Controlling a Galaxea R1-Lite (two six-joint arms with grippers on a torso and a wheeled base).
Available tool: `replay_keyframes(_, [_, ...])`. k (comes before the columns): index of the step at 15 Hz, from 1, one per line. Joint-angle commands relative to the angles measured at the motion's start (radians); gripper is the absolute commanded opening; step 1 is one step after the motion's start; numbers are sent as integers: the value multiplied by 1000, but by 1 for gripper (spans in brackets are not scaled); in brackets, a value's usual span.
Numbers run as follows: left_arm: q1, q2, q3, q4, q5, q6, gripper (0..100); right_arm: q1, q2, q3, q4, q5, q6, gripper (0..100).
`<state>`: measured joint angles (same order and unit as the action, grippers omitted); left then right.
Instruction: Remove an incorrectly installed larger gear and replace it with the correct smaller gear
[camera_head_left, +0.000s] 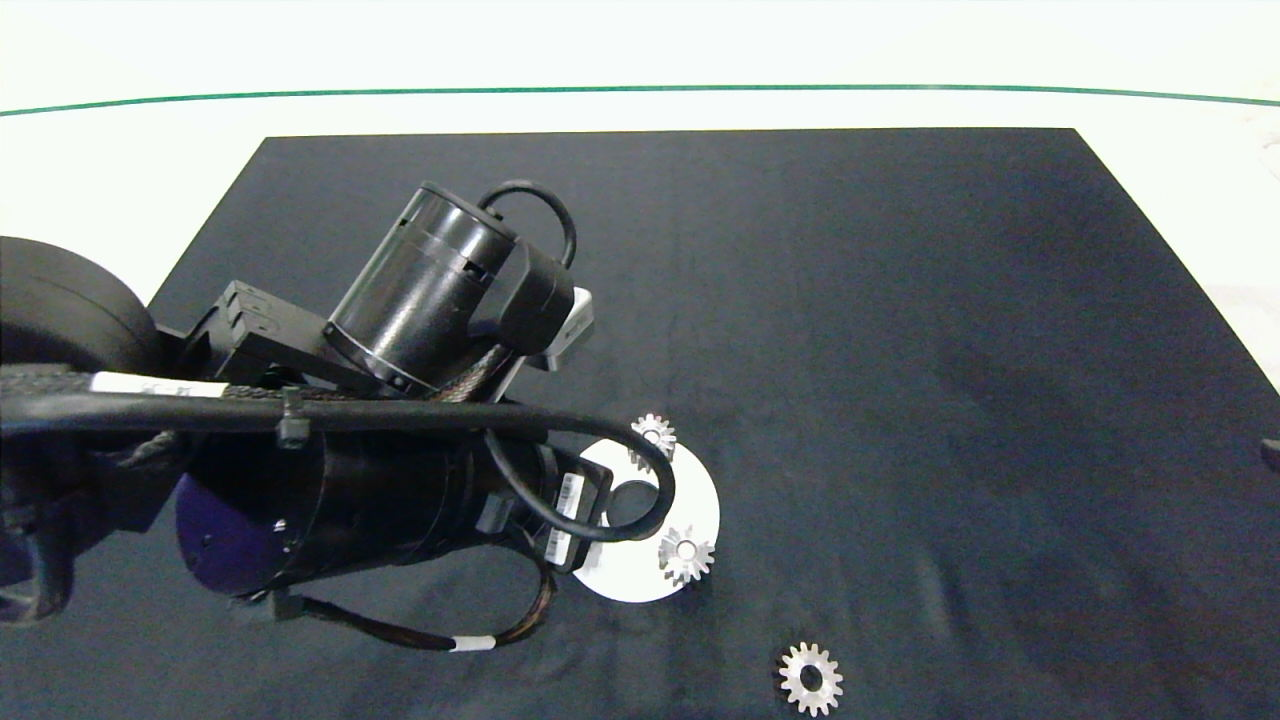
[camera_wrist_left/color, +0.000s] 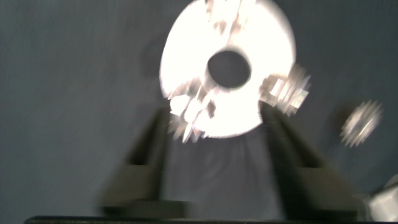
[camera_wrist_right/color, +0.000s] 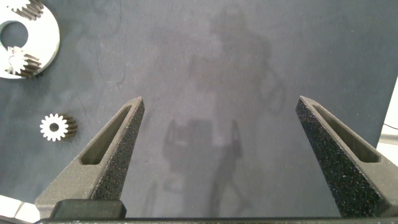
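A white disc (camera_head_left: 690, 500) with a round centre hole lies on the black mat and carries chunky silver gears. Two show from above (camera_head_left: 654, 435) (camera_head_left: 686, 553); my left arm hides the rest of the disc. The left wrist view shows three (camera_wrist_left/color: 227, 15) (camera_wrist_left/color: 286, 90) (camera_wrist_left/color: 189, 112), all blurred, so I cannot tell which is the larger gear. My left gripper (camera_wrist_left/color: 215, 113) is open well above the disc's left edge. The smaller gear (camera_head_left: 811, 679) (camera_wrist_right/color: 56, 127) lies flat on the mat off the disc. My right gripper (camera_wrist_right/color: 217, 102) hangs open over bare mat.
The black mat (camera_head_left: 900, 300) lies on a white table, with a green line (camera_head_left: 640, 88) along the far side. The left arm's dark body (camera_head_left: 400, 300) covers the mat's left half. A sliver of the right arm (camera_head_left: 1270, 455) shows at the right edge.
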<state>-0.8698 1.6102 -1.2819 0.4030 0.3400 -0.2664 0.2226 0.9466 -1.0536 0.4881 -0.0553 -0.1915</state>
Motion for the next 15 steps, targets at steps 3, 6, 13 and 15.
replay_keyframes(3, [-15, 85, 47, -96, 7, -17, 100, 4, -6, 3, 1, -1, -2, 100])
replay_keyframes(6, [-12, 89, 67, -133, 8, -17, 100, 4, -6, 3, 1, -1, -2, 100])
replay_keyframes(13, [31, 83, 130, -288, 7, 7, 100, 4, -8, 4, 1, -1, -2, 100])
replay_keyframes(15, [63, 82, 158, -322, 4, 47, 100, 4, -8, 6, 1, -1, -2, 100])
